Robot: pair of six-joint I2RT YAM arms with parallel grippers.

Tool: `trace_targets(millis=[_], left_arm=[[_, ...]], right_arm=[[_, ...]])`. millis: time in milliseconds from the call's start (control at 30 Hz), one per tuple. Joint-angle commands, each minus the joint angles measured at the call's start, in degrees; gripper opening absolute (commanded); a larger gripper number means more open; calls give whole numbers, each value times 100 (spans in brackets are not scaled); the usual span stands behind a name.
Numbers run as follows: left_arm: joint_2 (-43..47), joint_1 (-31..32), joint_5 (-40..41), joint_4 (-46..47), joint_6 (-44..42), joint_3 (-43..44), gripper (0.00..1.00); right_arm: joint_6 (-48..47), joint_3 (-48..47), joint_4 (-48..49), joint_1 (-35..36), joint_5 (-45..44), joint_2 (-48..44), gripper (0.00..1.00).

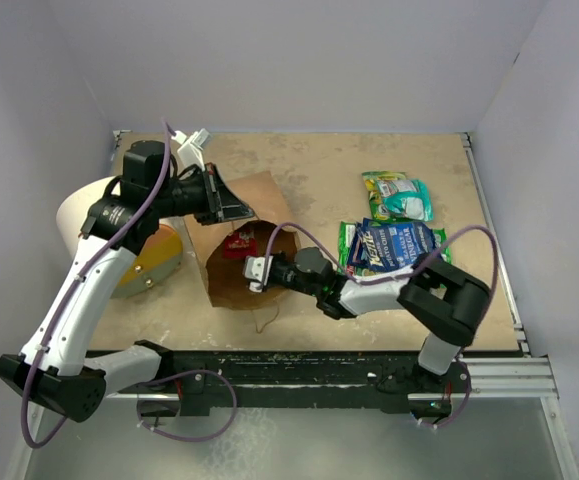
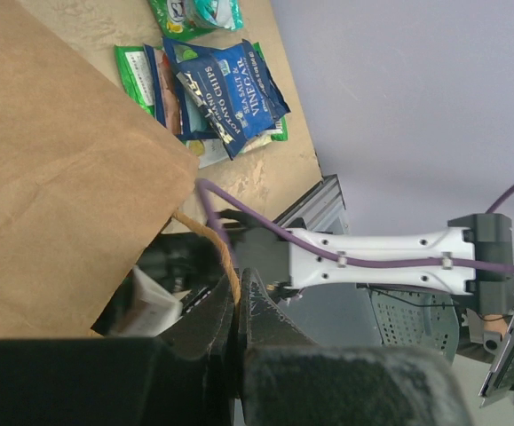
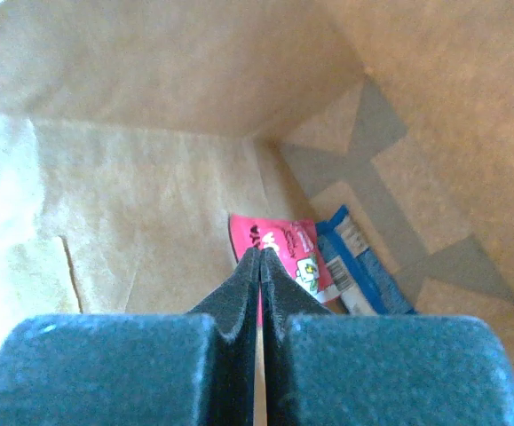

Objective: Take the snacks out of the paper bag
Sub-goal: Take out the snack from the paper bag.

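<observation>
The brown paper bag (image 1: pixel 265 196) lies on its side, mouth toward me. My left gripper (image 1: pixel 231 210) is shut on its twisted paper handle (image 2: pixel 225 257), holding the mouth up. My right gripper (image 1: pixel 250 262) reaches into the mouth. In the right wrist view its jaws (image 3: pixel 259 254) are closed, still short of a red-pink packet (image 3: pixel 290 248) on the bag's floor. A blue packet (image 3: pixel 363 266) lies beside it inside. Outside, to the right, lie a dark blue packet (image 1: pixel 396 245), a green-edged one (image 1: pixel 349 246) and a green-teal one (image 1: pixel 397 195).
A white cylinder (image 1: pixel 81 212) with an orange-yellow round end (image 1: pixel 155 262) lies left of the bag, under my left arm. White walls close in the table at the left, back and right. A metal rail (image 1: pixel 489 375) runs along the near edge.
</observation>
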State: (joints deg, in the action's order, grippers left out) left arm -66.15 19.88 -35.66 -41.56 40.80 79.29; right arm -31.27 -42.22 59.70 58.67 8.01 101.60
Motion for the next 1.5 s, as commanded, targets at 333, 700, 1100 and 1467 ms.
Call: trace_targets(millis=[333, 700, 1100, 1467], left_arm=[[-62, -85, -531, 368, 38, 106, 0], [-169, -84, -868, 452, 86, 117, 0], [-159, -88, -972, 460, 108, 137, 0], [-24, -87, -971, 389, 183, 79, 0]], right_arm=[[-1303, -1060, -2068, 48, -35, 264, 25], [-1560, -1984, -2113, 39, -1043, 1165, 49], [-1958, -2742, -2153, -26, -1484, 1949, 60], [-2002, -3805, -1823, -364, -2171, 2799, 46]])
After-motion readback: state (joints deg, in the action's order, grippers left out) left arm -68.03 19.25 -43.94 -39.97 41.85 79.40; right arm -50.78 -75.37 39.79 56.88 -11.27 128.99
